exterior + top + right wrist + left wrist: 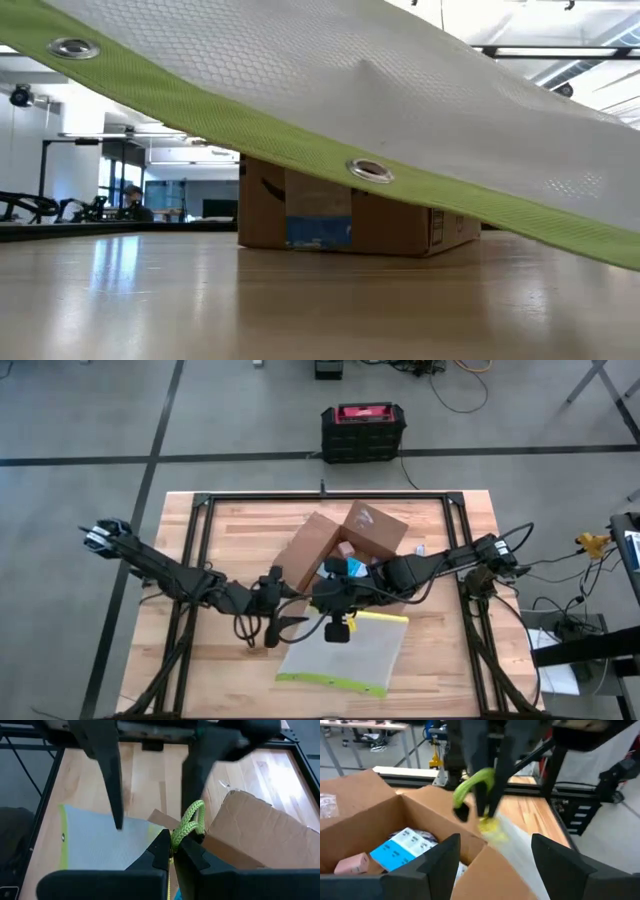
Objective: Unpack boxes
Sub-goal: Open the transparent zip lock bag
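The brown cardboard box [340,545] stands open on the table's middle, flaps spread; the low view shows it [340,215] behind the pouch. A clear pouch with a yellow-green edge [345,652] hangs in front of it, and its green cord loop [187,822] is in my shut right gripper [175,851], which hangs just in front of the box [337,622]. My left gripper [495,865] stands open beside it, over the box's near left corner [298,610], with nothing between its fingers. My right gripper pinches the pouch's green cord loop [179,836] between its two fingertips, and the loop's bight stands out above them. The fingers slant downward from the table's right. The pouch's far end is lifted, and its near end [320,680] hangs clear of the table.
Inside the box lie a blue-labelled pack [400,851] and a small pink carton [352,865]. A black frame rail [320,497] runs around the tabletop. A black and red case [363,430] stands on the floor beyond the far edge. A person [130,200] sits far off in the room.
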Motion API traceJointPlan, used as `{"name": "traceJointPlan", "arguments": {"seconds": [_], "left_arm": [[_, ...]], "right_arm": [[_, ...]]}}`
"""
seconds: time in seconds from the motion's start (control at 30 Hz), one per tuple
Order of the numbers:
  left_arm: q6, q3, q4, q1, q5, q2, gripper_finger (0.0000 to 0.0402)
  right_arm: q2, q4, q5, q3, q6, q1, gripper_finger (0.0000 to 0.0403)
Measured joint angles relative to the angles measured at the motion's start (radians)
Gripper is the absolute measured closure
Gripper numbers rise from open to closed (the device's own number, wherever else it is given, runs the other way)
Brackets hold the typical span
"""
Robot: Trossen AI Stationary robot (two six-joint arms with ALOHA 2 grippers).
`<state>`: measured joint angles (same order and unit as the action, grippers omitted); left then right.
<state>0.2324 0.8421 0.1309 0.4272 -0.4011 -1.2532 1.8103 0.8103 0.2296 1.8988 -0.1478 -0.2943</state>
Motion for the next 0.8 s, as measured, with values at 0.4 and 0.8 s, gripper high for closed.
{"name": "traceJointPlan", "arguments": {"seconds": [0.4, 0.8], "left_arm": [[0.077, 0.008, 0.004, -0.055, 0.074, -0.067, 0.0324], [-0.042, 0.009, -0.016, -0.009, -0.09, -0.042, 0.0401]], "right_arm": [[0.0, -0.009, 0.078, -0.015, -0.107, -0.007, 0.0403], [-0.002, -0.023, 0.38, -0.071, -0.448, -0.116, 0.0403]]}}
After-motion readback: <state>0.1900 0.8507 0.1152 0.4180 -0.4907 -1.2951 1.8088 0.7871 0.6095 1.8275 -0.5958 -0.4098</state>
